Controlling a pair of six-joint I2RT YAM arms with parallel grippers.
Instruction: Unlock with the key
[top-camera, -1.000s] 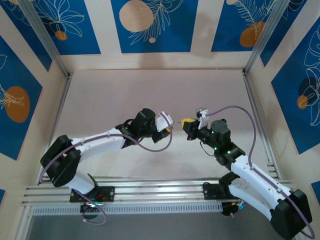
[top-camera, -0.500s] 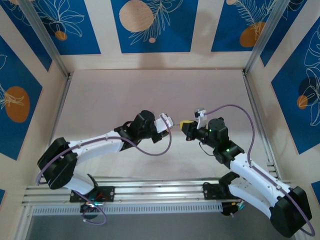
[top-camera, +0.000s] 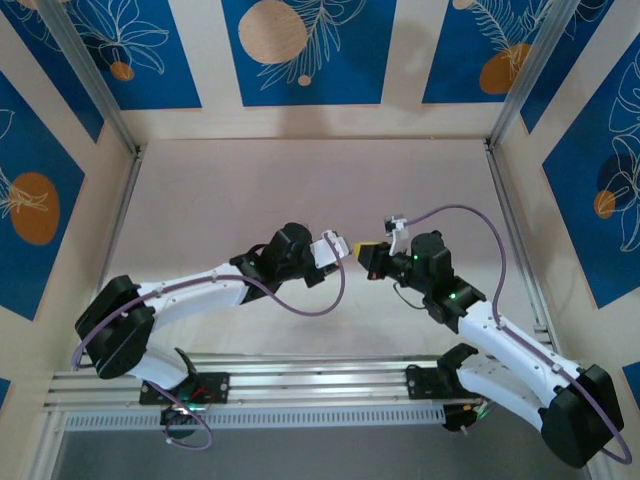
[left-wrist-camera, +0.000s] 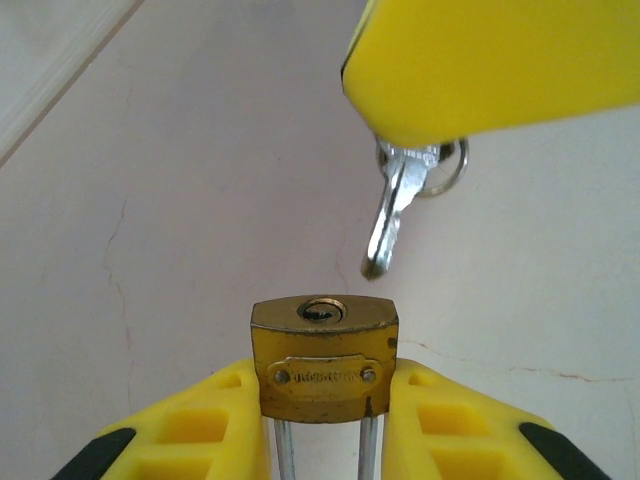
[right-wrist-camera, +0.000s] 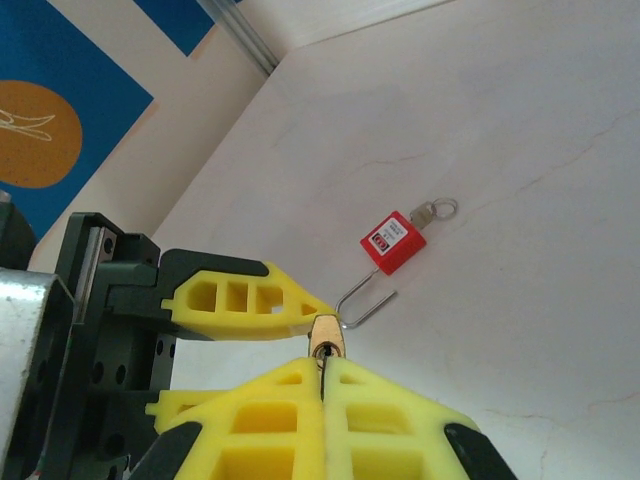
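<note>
**Spotter:** Where's the key relative to the lock?

**Operator:** I've got the key pinched at its head end in my right fingers, which are pressed together on it. The blade hangs out of them with its tip toward the brass padlock. My left fingers clamp that padlock by its sides, with the keyway facing the key.

**Spotter:** Lined up?

**Operator:** Not quite. In the left wrist view the tip sits just above and to the right of the keyway, apart from it. The blade also leans, tip lower-left and head upper-right. From the right wrist view the padlock sits straight ahead of the closed fingers, so I judge the miss to be small.

**Spotter:** Which arm corrects?

**Operator:** The right, I think. I'd slide the tip across to the slot, bring the blade onto the lock's axis, then push in. The left only has to hold firm.

**Spotter:** Anything nearby?

**Operator:** A red padlock lies on the table, well apart from the work.
</note>
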